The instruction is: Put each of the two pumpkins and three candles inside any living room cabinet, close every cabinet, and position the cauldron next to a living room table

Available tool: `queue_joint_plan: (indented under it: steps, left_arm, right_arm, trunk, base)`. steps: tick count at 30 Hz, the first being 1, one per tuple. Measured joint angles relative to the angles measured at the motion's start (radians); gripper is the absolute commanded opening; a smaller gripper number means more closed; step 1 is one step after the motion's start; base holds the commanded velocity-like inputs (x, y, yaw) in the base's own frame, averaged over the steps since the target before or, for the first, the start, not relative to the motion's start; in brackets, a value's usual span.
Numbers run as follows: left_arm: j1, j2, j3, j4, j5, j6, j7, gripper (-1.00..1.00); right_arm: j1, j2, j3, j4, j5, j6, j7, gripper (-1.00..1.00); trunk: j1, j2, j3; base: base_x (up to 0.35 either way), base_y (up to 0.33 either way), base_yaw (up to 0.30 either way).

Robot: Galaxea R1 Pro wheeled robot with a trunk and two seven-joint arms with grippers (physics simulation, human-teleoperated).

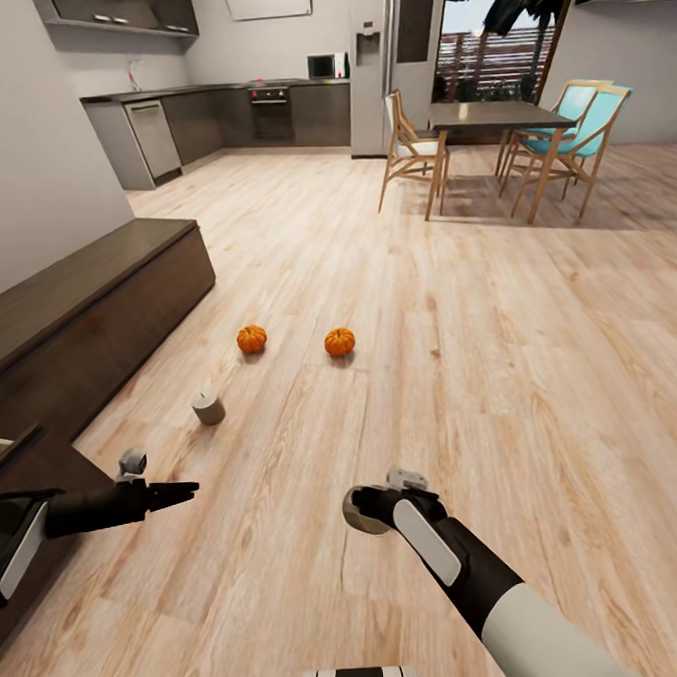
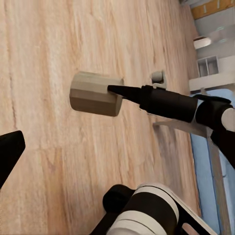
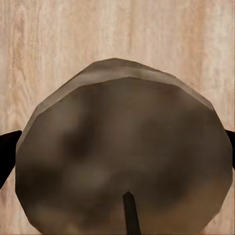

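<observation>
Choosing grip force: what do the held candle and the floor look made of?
The candle in the right tool looks like matte grey-beige wax, dull and faceted with a dark wick; this is a render, so uncertain. The floor looks like pale wood planks with visible grain.

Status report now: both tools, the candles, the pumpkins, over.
Right tool shut on grey-beige stubby candle. Left tool empty, state unclear. Second candle and two orange ribbed pumpkins on wooden floor.
</observation>
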Motion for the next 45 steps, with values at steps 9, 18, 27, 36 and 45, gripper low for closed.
queue_joint_plan:
  steps: [9,18,27,36,45]
  left_arm:
    - [0.0,-0.006,-0.001,0.0,0.0,0.0,0.05,1.0]
    - [0.0,-0.007,0.011,0.0,0.012,0.002,0.303,1.0]
    - [0.0,-0.018,0.047,-0.004,0.019,0.001,0.565,1.0]
    - [0.0,-0.096,0.048,-0.02,0.02,-0.002,0.888,1.0]
    - [0.0,-0.134,0.047,-0.027,0.02,-0.001,0.99,1.0]
  right_arm:
    - [0.001,0.001,0.0,-0.005,0.0,-0.002,0.003,-1.0]
    - [0.001,0.001,0.0,-0.005,0.001,-0.009,0.011,-1.0]
    - [0.001,0.001,0.0,-0.004,0.0,-0.015,0.011,-1.0]
    - [0.001,0.0,0.0,-0.007,0.0,-0.015,0.013,-1.0]
    - [0.0,0.001,0.0,-0.009,-0.001,-0.006,0.017,-1.0]
  trunk:
    - [-0.004,0.002,0.035]
    - [-0.008,0.004,0.07]
    - [-0.012,0.006,0.104]
    - [-0.016,0.008,0.141]
    - [-0.02,0.011,0.177]
  base:
    - [0.0,0.0,0.0]
    - [0.0,0.0,0.0]
    - [0.0,0.0,0.0]
    - [0.0,0.0,-0.111]
    - [0.0,0.0,-0.085]
